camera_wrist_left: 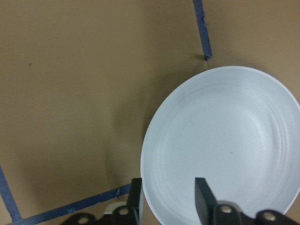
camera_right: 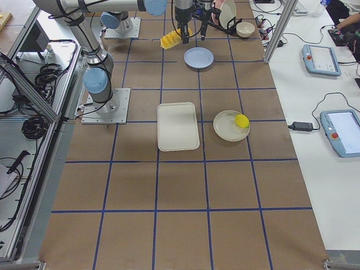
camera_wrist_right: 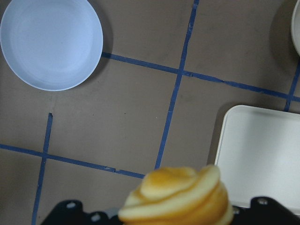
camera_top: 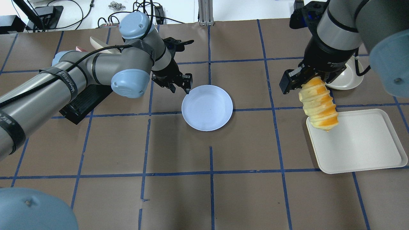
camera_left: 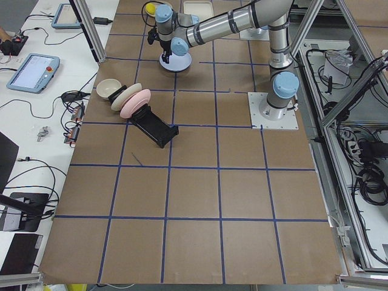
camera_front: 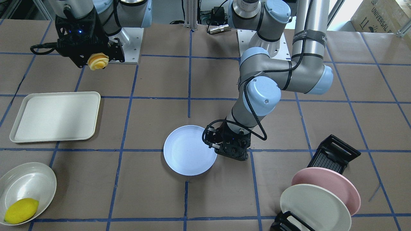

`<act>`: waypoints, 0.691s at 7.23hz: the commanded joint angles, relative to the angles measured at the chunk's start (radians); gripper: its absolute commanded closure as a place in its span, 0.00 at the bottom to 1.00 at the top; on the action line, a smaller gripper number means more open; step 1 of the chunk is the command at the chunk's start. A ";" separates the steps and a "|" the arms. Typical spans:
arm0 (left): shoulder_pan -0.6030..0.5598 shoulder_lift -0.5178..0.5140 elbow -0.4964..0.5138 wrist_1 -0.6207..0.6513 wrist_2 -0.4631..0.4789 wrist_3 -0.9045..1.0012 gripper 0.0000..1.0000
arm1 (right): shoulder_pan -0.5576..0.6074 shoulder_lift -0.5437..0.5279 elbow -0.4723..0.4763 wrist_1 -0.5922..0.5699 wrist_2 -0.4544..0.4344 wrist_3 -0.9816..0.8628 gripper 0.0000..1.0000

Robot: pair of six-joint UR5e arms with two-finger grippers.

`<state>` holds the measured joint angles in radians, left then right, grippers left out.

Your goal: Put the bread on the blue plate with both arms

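Observation:
The blue plate lies flat on the table's middle and holds nothing; it also shows in the front view. My left gripper is well above the plate's edge, open, its fingers standing either side of the rim with a wide gap. My right gripper is shut on one end of the bread, an orange and cream striped loaf. The bread sticks out sideways, lifted above the table by the white tray's corner, well to the right of the plate. It also shows in the right wrist view.
A white tray lies under and beside the held bread. A cream bowl holds a yellow lemon. A black rack holds a pink plate and a cream plate near the left arm.

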<state>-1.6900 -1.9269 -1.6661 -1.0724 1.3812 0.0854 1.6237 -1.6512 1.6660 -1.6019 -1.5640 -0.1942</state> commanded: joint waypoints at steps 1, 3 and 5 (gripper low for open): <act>0.053 0.127 0.025 -0.184 0.057 0.005 0.00 | 0.088 0.107 -0.009 -0.117 0.001 0.007 0.97; 0.053 0.199 0.127 -0.399 0.171 0.005 0.00 | 0.187 0.255 -0.014 -0.293 -0.010 0.012 0.96; 0.061 0.247 0.204 -0.555 0.205 0.008 0.00 | 0.244 0.377 -0.020 -0.453 -0.013 0.042 0.96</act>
<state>-1.6348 -1.7115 -1.5052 -1.5317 1.5648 0.0913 1.8303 -1.3549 1.6498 -1.9491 -1.5742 -0.1740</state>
